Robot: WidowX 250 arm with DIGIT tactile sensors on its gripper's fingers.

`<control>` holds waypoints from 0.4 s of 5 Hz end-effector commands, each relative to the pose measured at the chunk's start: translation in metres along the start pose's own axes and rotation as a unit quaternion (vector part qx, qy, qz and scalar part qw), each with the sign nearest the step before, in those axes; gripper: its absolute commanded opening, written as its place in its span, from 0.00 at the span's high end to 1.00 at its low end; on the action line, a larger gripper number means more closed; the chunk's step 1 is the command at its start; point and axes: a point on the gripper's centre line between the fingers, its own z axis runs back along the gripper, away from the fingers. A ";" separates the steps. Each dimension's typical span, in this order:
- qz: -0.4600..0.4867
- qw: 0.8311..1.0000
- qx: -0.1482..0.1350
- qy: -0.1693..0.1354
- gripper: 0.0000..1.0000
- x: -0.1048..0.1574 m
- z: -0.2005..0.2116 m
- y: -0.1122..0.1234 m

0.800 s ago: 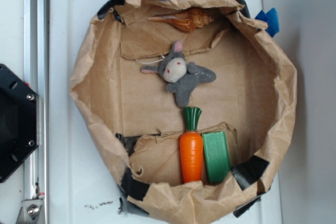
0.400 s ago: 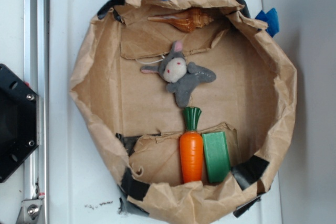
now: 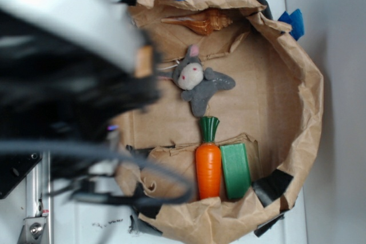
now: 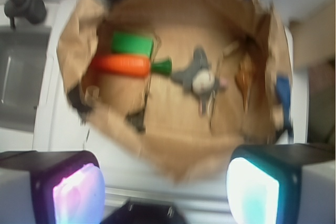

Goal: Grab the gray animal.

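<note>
The gray animal (image 3: 197, 81) lies in the middle of the brown paper enclosure (image 3: 297, 112), whitish face up, one pink-lined ear pointing to the back. The wrist view shows the gray animal (image 4: 199, 80) far ahead, blurred. My gripper (image 4: 165, 190) is open, its two glowing pads wide apart with nothing between them, held high above the enclosure's near rim. In the exterior view my arm (image 3: 68, 67) is a big dark blur over the left side, and the fingers themselves are not distinguishable there.
An orange carrot (image 3: 208, 164) with a green top lies beside a green block (image 3: 235, 170) at the front of the enclosure. A brown seashell (image 3: 200, 22) rests at the back. Raised crumpled paper walls ring everything, on a white table (image 3: 74, 15).
My arm has swung into the exterior view, covering the left side that was bare before. The gray animal, carrot, block and shell have not moved.
</note>
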 end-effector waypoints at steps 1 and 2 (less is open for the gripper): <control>-0.153 0.987 -0.017 -0.033 0.00 0.043 -0.040 0.006; -0.216 0.975 -0.014 -0.049 0.00 0.043 -0.068 0.005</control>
